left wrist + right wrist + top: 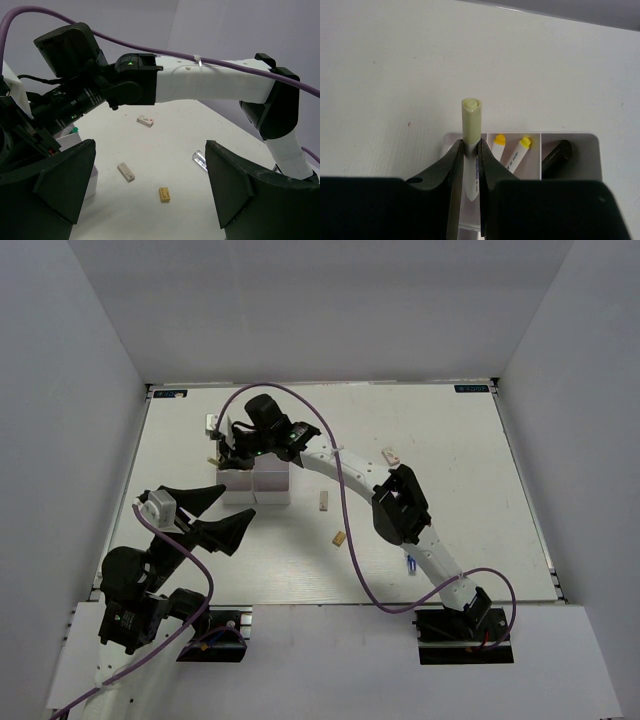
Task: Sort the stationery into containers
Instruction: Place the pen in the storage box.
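**Right gripper pinching a pale-capped pen over the box**

The pen [471, 117] with the pale yellow-green cap is sitting clamped between the right gripper [470, 150] fingers, hanging over the left end of the white organizer box [570, 136]. Two yellow-capped pens [499, 141] are lying in one compartment, a black highlighter [557, 155] in the next (box is on the table's left half). Beige erasers [323, 501] are lying loose nearby. The left gripper [150, 187] is hanging spread wide, holding nothing.
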{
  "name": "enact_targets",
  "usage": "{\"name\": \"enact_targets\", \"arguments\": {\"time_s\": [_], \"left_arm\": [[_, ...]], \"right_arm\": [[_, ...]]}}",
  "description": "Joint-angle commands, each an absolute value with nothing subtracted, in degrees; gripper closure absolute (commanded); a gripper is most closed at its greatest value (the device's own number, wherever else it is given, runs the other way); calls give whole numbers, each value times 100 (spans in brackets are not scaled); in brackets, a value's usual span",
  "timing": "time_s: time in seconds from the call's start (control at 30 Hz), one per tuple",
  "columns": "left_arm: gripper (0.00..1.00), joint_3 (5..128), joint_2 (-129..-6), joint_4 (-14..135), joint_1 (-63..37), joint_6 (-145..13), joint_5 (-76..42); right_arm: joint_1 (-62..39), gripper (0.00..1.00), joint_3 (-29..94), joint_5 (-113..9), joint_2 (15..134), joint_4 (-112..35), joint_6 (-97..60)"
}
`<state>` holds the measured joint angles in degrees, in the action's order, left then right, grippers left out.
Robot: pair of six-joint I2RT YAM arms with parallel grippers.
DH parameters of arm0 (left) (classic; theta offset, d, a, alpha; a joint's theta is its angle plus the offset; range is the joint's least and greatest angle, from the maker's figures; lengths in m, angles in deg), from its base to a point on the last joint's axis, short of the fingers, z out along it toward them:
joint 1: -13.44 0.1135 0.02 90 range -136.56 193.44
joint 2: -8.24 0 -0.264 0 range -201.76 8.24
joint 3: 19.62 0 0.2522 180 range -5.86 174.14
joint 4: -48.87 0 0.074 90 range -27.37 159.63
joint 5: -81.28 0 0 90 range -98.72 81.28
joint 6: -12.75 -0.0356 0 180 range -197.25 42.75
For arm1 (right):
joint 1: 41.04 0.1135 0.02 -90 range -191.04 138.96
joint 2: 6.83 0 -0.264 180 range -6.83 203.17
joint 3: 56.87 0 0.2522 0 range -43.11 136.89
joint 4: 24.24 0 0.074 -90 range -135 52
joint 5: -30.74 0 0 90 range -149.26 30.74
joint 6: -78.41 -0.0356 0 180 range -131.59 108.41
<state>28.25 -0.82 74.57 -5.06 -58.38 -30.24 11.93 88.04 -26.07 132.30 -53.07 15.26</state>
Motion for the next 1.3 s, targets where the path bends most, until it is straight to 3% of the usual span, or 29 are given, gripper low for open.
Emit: {"name": "enact_targets", "arguments": {"time_s": [0.0, 0.67, 1.27], "left_arm": [[0, 2771, -73, 7396, -475, -5897, -3122], [0, 2771, -73, 7396, -475, -5897, -3122], [0, 2771, -73, 7396, -475, -5897, -3122]], "right_arm": [[1169, 100, 9013, -2139, 12923, -5399, 1469], [1143, 100, 9101, -1883, 12606, -5690, 1451], [1029, 100, 9040, -2946, 12940, -5101, 1908]]}}
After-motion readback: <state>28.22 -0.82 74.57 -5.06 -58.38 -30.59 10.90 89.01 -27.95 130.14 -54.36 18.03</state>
